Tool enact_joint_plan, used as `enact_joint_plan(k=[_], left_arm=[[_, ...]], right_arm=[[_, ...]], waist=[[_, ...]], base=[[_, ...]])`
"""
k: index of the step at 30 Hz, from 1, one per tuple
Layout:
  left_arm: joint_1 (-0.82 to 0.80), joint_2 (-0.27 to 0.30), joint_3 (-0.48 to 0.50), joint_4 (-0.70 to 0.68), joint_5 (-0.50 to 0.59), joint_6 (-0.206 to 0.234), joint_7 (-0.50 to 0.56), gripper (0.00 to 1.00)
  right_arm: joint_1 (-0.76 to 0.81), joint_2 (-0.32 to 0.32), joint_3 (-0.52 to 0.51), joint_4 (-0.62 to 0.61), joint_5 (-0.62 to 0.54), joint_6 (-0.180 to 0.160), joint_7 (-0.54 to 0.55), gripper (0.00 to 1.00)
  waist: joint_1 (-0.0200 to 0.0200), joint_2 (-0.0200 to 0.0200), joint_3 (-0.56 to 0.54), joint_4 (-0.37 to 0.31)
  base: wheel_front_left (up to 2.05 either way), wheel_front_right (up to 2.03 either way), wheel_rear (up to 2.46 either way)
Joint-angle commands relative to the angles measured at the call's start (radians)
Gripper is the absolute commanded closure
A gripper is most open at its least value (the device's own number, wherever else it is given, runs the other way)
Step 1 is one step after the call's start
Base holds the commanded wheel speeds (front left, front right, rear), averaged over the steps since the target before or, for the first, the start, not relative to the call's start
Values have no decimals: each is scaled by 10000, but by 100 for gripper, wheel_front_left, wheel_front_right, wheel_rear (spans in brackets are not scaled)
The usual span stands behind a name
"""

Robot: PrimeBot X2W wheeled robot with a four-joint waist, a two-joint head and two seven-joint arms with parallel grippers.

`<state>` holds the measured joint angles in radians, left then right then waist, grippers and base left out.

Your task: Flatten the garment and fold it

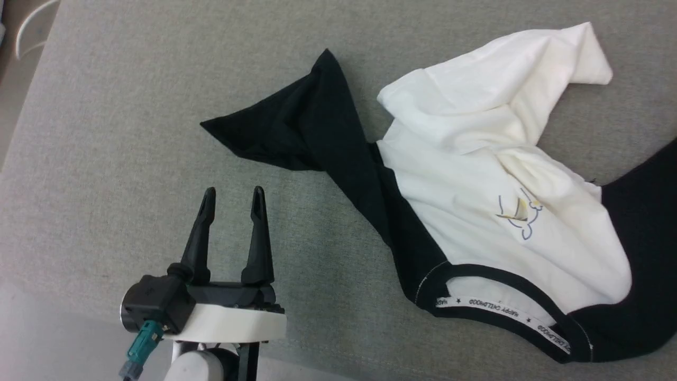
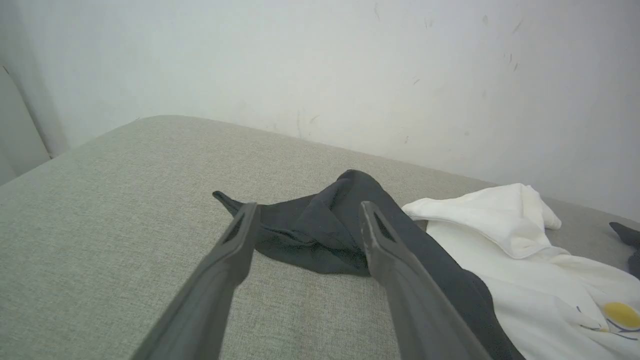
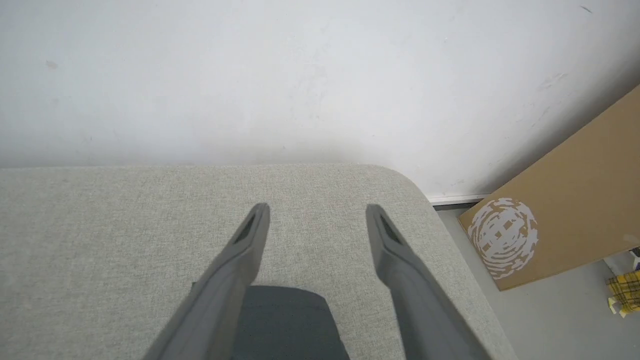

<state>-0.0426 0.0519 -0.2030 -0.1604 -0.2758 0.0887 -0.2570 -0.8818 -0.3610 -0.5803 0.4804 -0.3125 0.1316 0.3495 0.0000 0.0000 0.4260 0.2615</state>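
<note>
The left gripper (image 1: 234, 194) sits at the lower left of the head view, its two long, dark, tapering fingers spread apart with nothing between them, rising from a black and white wrist block with a teal plug. It hovers over a padded surface (image 1: 106, 159) of grey-green woven cloth, finely textured, with rounded corners. The garment (image 1: 476, 201) lies crumpled on this surface to the right of the gripper and a little beyond it, apart from the fingers. In the left wrist view the left gripper (image 2: 308, 207) points at the garment's (image 2: 525, 280) nearest part. That part is a black sleeve (image 1: 301, 121), folded into a pointed, wing-like shape of soft matte knit. Further right comes the white body, creased and bunched, its far end turned over in a loose flap. A small chest print (image 1: 521, 214) in yellow and blue line sits among the folds. The black collar (image 1: 508, 278) curves along the near edge, with a white lettered band inside it. More black fabric runs off the right edge of the head view. In the right wrist view the right gripper (image 3: 317, 209) also has its fingers wide apart, pinching nothing. A flat patch of dark cloth (image 3: 285, 320) lies on the surface low between them. A plain white wall (image 3: 300, 75) stands behind, and a brown cardboard sheet (image 3: 575, 210) with a round white print leans at the right.
</note>
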Motion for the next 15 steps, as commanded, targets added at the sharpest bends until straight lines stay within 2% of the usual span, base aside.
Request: enact_joint_plan(k=[1, 8, 13, 15], left_arm=[[-15, -16, 53, 24, 135, -73, -47, 0], [317, -16, 309, 20, 311, -121, -47, 0], [621, -16, 560, -31, 477, -180, -47, 0], [722, -16, 652, -101, 514, -187, -47, 0]], right_arm=[[-181, 86, 18, -30, 263, -9, -217, 0], [885, 761, 907, -1051, 2268, -9, -1291, 0], [3155, 1578, 1483, -3094, 3460, -9, -2111, 0], [4214, 2145, 1444, -4041, 3748, -9, -2545, 0]], waist=[[0, 0, -440, -390], [0, 0, -1174, -844], [0, 0, -1638, -1117], [0, 0, -1765, -1209]], base=[[0, 0, 0], [0, 0, 0], [0, 0, 0], [0, 0, 0]])
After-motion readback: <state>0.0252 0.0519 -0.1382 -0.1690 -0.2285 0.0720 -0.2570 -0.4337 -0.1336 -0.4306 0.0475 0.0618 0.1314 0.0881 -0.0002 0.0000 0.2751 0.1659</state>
